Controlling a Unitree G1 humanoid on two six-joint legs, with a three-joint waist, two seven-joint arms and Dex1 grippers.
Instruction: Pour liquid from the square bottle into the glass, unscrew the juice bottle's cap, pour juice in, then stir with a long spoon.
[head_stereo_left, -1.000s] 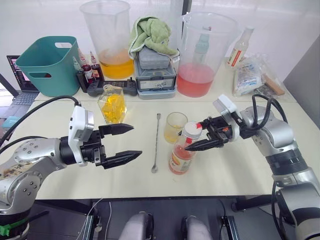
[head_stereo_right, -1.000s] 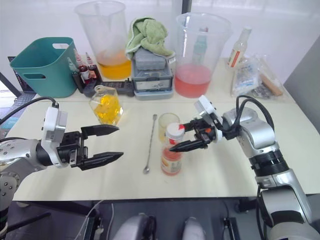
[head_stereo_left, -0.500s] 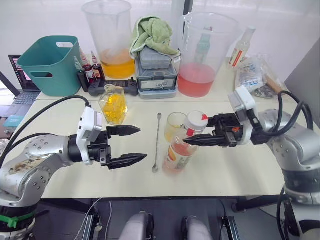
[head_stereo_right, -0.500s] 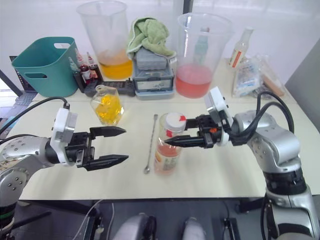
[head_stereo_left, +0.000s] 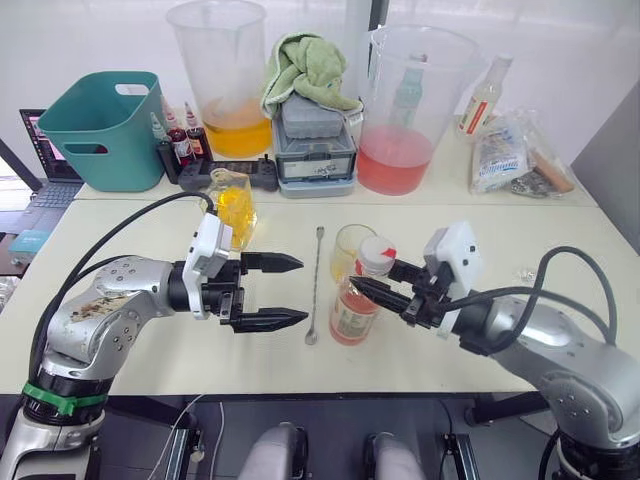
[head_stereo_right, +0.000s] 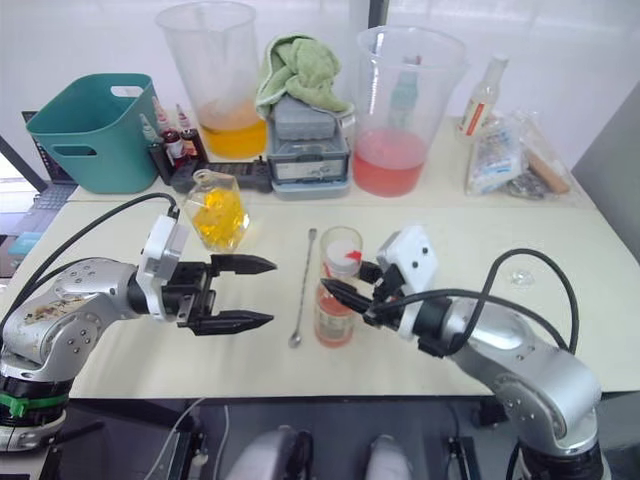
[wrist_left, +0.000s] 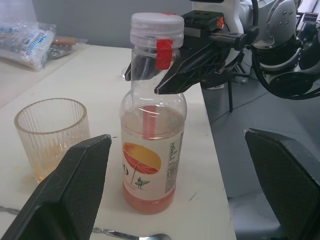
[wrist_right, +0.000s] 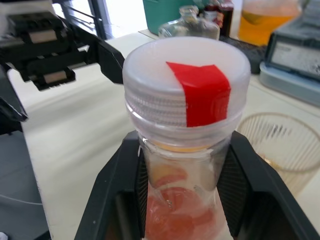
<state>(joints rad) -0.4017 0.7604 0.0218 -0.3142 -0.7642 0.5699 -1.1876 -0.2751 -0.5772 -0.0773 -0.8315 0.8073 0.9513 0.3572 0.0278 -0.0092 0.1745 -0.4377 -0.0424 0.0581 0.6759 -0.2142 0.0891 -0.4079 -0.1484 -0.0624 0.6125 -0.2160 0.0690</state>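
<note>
Head views: our right gripper (head_stereo_left: 385, 287) reaches in from the right with its fingers set either side of the juice bottle (head_stereo_left: 352, 312), just under the white cap (head_stereo_left: 377, 256). They look closed on the neck, gripping it. The glass (head_stereo_left: 351, 252) stands just behind the bottle, almost touching it. Our left gripper (head_stereo_left: 283, 291) is spread wide and empty, forearm low and level, tips aimed at the bottle from the other side and stopping short of the long spoon (head_stereo_left: 314, 287), which lies flat between it and the bottle. The square bottle (head_stereo_left: 229, 206) sits behind the left gripper, near its wrist.

Left wrist view: our own fingers are wide apart, the bottle framed between them but well ahead. The right gripper's black fingers (wrist_left: 186, 74) pinch the neck from the far side. The glass holds only a little liquid at the bottom.

Right wrist view: both fingers hug the neck under the cap, which has a red tape strip (wrist_right: 200, 92) across its top and side. The left gripper waits open beyond.

Risks, as we judge them:
- The grip is high on the neck and the bottle is tall, so a sideways pull could tip it into the glass.
- If the left gripper closes on the cap off-centre, the bottle may spin in the right fingers instead of unscrewing.
- The left gripper's advance could sweep the spoon.
</note>
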